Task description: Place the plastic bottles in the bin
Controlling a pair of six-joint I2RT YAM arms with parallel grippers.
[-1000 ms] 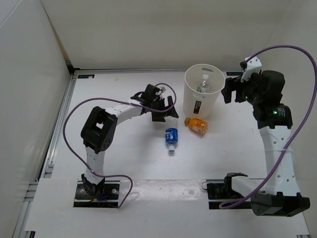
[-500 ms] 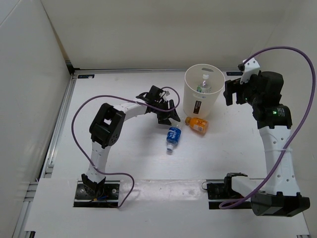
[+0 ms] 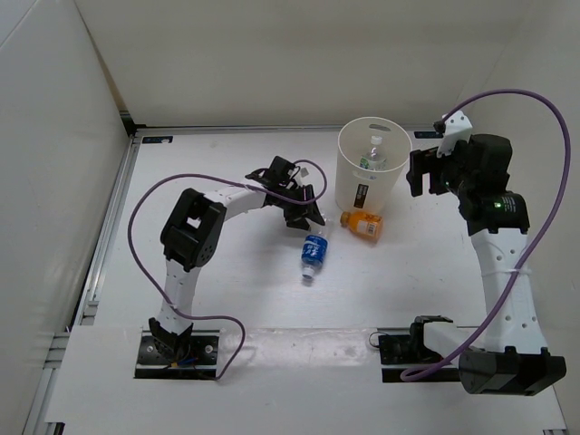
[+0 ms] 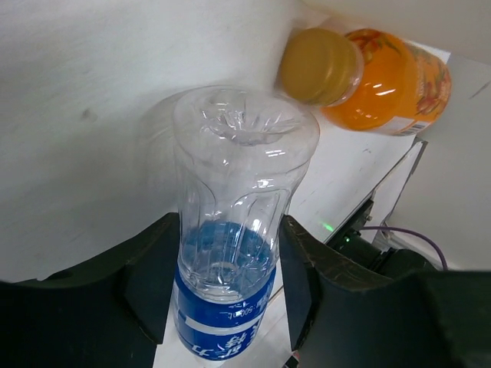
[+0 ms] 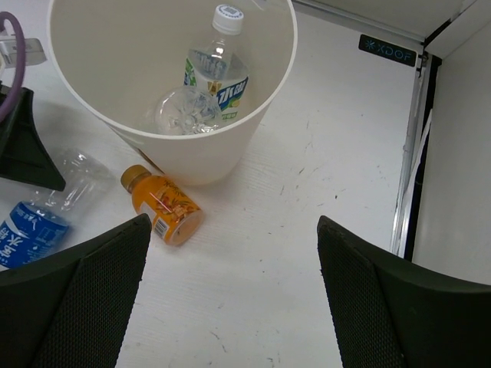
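Left gripper (image 4: 230, 245) straddles the clear blue-labelled plastic bottle (image 4: 242, 153) lying beside the small orange juice bottle (image 3: 361, 223); it's clamped. Right gripper (image 3: 419, 172) hangs spread near the tall white bin (image 3: 362, 195), which seemingly holds two clear bottles (image 5: 217, 73) already; two remain outside.

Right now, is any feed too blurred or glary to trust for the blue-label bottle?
Left wrist: the blue-label bottle is sharp, small highlights on its clear base; the orange bottle behind is soft at the cap. Right wrist: crisp down into the bin. Top external: even light, faint shadows, no glare.
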